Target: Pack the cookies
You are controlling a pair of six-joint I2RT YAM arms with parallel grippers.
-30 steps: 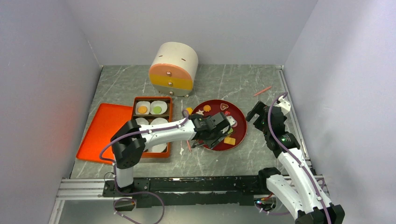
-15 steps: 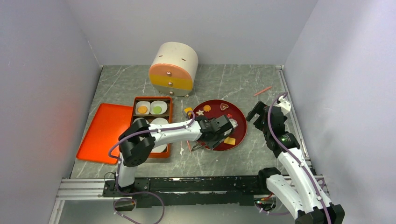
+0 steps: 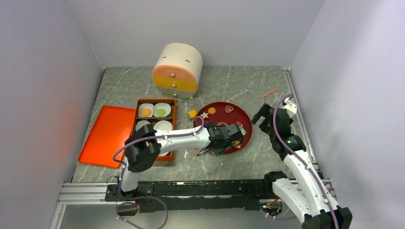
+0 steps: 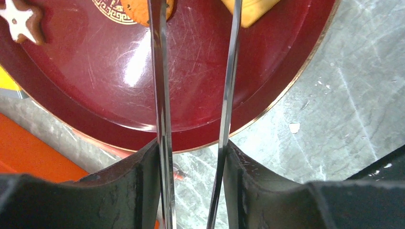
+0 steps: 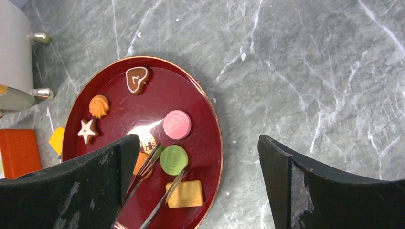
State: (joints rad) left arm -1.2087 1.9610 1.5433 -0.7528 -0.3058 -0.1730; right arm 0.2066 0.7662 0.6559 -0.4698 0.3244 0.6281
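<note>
A dark red plate [image 5: 210, 107] holds the cookies: heart [image 5: 137, 78], orange swirl [image 5: 99, 106], white star [image 5: 87, 130], pink round [image 5: 177, 124], green round [image 5: 173, 160], yellow rectangle [image 5: 185, 193] and an orange round [image 5: 142, 163]. My left gripper [image 3: 224, 138] is shut on metal tongs [image 5: 157, 191]. The tongs' blades [image 4: 161, 95] are spread, with their tips on either side of the green round. My right gripper [image 3: 270, 114] is open and empty, above the table right of the plate [image 3: 246, 119].
A brown box [image 3: 155, 101] with white liners holds an orange cookie [image 3: 145, 112] and a green cookie [image 3: 161, 111]. An orange tray [image 3: 106, 133] lies to its left. A round drawer cabinet [image 3: 177, 70] stands behind. A yellow piece [image 3: 192, 113] and an orange stick [image 3: 269, 92] lie on the table.
My left arm has shifted only slightly over the near part of the plate, carrying the tongs with it. The right arm has not moved.
</note>
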